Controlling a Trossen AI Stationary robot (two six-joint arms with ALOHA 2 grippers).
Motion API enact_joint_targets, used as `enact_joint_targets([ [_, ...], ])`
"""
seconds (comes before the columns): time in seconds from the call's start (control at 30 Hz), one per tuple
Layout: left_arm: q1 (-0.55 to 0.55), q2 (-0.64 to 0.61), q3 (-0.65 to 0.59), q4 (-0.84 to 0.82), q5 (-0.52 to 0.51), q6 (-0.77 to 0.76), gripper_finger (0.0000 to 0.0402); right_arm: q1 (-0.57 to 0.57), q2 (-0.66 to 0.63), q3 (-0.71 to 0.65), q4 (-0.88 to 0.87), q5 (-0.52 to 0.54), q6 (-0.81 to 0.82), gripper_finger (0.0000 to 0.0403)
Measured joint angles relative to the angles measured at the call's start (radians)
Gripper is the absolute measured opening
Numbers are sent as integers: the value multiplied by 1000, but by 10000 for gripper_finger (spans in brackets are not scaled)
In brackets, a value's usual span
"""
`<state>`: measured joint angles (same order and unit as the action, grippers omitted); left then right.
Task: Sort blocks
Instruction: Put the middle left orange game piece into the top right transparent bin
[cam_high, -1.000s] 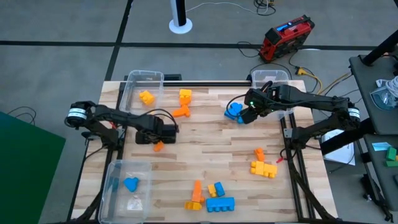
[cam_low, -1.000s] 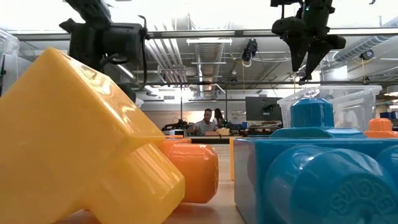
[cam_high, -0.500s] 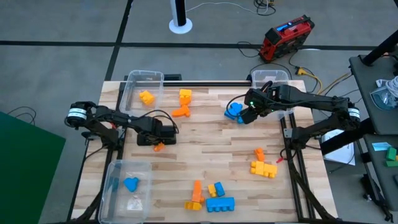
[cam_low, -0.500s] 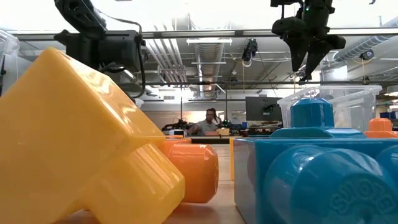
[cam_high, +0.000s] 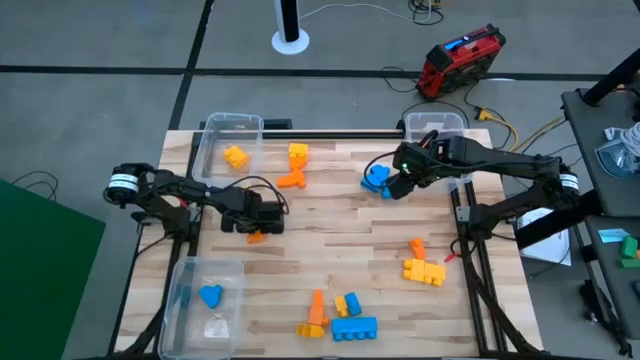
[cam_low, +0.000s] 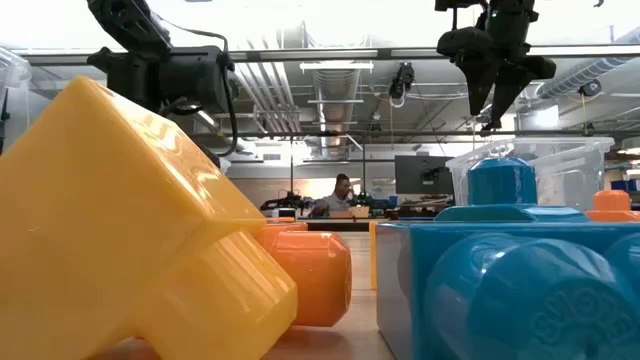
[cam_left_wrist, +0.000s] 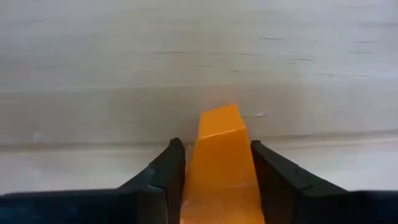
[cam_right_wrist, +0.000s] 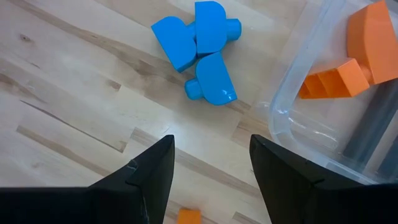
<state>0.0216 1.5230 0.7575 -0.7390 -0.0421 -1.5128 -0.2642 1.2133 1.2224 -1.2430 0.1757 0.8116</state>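
High view: on the left side of the wooden table (cam_high: 330, 215) the left gripper (cam_high: 256, 232) is low over an orange block (cam_high: 255, 237), and the left wrist view shows its two fingers (cam_left_wrist: 163, 171) standing either side of that orange block (cam_left_wrist: 219, 158), touching or nearly touching its flanks; whether they already press it cannot be told. The block looks like hollow, hard plastic: probably light, stiff and rather slick, so a hold on the flat parallel sides, low on the body, seems safer than one on a stud or a slanted face. Of the clear bins, the one at the near-left corner (cam_high: 183, 275) holds a blue block (cam_high: 210, 295), the one at the far-left corner (cam_high: 210, 128) holds a yellow block (cam_high: 235, 156), and the one at the far-right corner (cam_high: 412, 122), in the right wrist view, holds orange blocks (cam_right_wrist: 357, 53). Loose yellow and orange blocks (cam_high: 295, 165) lie near the far edge beside the yellow bin, and a mixed group (cam_high: 338, 315) sits at the near edge. Further right, the right gripper (cam_high: 396, 188) hovers with its fingers spread apart, holding nothing, just beside a cluster of blue blocks (cam_high: 376, 177) near the far-right bin. More yellow and orange blocks (cam_high: 422, 265) lie by the right edge.
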Motion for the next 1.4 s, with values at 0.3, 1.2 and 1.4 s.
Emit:
enact_joint_targets([
  [0.3,-2,0,109,-22,6,160,130,0,0,0,0,-6,23,201],
  [1.2,258,64,883,225,162,967,127,150,-69,16,588,-72,-52,201],
  [1.4,253,128,980,246,294,1015,127,166,-66,16,833,-75,-149,201],
])
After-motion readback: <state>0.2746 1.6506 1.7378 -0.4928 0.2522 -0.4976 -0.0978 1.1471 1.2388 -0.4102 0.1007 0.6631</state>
